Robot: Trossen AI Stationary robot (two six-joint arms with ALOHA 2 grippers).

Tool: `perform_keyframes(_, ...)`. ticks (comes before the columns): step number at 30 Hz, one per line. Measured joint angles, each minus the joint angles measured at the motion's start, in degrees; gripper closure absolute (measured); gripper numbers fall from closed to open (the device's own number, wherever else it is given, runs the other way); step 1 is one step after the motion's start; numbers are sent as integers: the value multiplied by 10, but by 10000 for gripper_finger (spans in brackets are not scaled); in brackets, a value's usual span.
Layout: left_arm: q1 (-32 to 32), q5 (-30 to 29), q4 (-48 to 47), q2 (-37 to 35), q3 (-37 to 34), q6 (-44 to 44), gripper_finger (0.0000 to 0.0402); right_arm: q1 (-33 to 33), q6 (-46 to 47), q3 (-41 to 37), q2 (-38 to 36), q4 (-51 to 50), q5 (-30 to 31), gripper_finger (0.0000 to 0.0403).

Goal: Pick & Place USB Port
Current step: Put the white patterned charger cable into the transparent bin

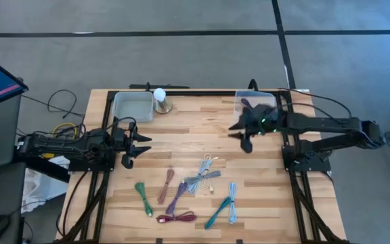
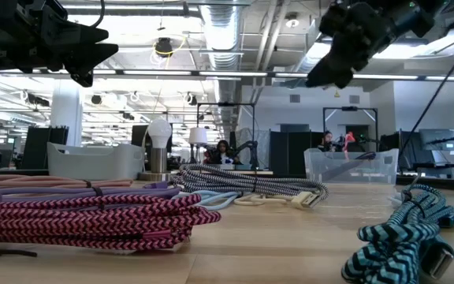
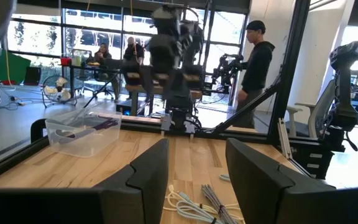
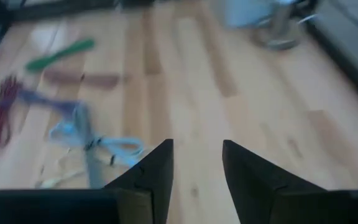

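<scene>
Bundled USB cables (image 1: 198, 179) lie mid-counter (image 1: 202, 129), well apart from the right tool (image 1: 239, 133), hovering empty, fingers parted; left tool (image 1: 135, 150) waits open, empty.

Bundled USB cables (image 1: 193, 190) in green, pink, purple, grey, white, teal and light blue lie scattered across the wooden surface (image 1: 181, 129). A purple cable (image 1: 248, 104) rests in the clear bin (image 1: 239, 108).

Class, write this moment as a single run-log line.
left gripper: open, empty, waiting at table's left | right gripper: open, empty, raised beside clear bin | cables: bundled on table | bin: holds purple cable
</scene>
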Motion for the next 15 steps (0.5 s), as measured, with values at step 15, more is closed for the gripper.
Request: perform_keyframes(15,0,0,0,0,0,0,242,144,-6,-1,214,72,48,182)
